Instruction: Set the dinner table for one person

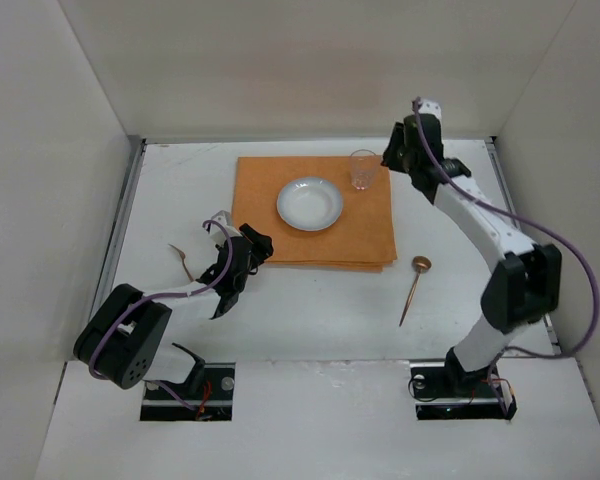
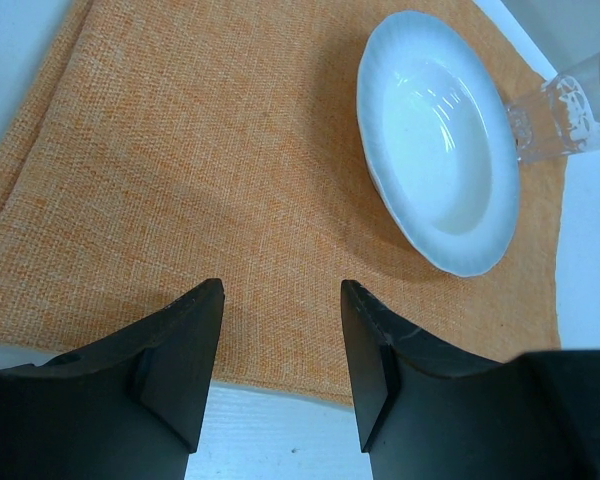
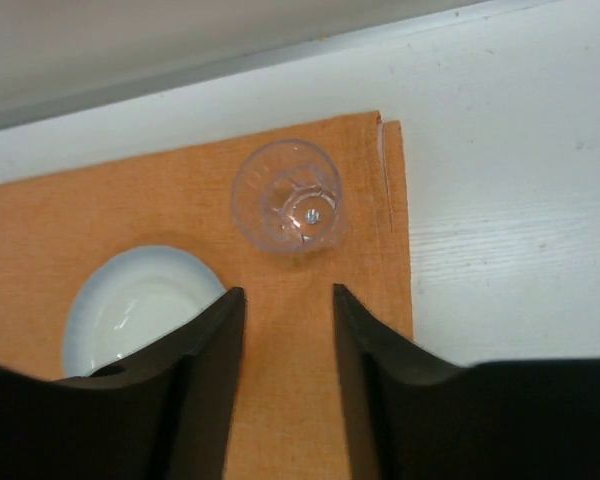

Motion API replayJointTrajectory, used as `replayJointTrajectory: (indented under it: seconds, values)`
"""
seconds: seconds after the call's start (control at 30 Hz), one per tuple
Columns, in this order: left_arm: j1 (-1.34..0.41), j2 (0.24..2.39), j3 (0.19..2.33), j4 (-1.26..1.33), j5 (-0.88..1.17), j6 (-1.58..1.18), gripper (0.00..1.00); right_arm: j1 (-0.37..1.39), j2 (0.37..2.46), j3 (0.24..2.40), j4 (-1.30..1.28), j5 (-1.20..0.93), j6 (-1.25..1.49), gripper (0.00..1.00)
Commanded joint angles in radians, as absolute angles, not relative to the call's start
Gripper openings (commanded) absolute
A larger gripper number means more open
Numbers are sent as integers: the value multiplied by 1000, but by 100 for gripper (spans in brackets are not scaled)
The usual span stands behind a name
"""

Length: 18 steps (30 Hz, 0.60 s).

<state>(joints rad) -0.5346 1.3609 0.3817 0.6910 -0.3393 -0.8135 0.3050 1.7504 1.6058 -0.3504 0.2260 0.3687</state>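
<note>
On the white dinner table [image 1: 310,320] lies an orange cloth [image 1: 270,190] with a white plate [image 1: 309,203] in its middle and a clear glass [image 1: 363,169] upright at its far right corner. My right gripper [image 3: 288,292] hovers open just right of and above the glass [image 3: 287,195], nothing between its fingers; the plate [image 3: 140,305] shows to its left. My left gripper [image 2: 282,285] stands open and empty over the cloth's near left edge [image 2: 180,200], the plate [image 2: 435,140] ahead to the right. In the top view the left gripper [image 1: 255,250] is at the cloth's left corner and the right gripper [image 1: 395,152] is beside the glass.
A copper-coloured spoon [image 1: 416,288] lies on the table right of the cloth's near corner. A copper-coloured fork [image 1: 183,258] lies left of my left arm. Grey rails [image 1: 120,230] edge the table, and white walls enclose it.
</note>
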Motion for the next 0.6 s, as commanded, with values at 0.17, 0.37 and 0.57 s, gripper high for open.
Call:
replayJointTrajectory:
  seconds: [0.17,0.37,0.57]
  values:
    - [-525,1365,387,715,-345,-818,48,349,1261,916,-115,475,575,9]
    - [-522,1348,390,690,-345,-815,48,421,1037,609,-300,523,779,24]
    - [-530,1359,397,690,-341,-816,48,481,989,508,-405,512,923,41]
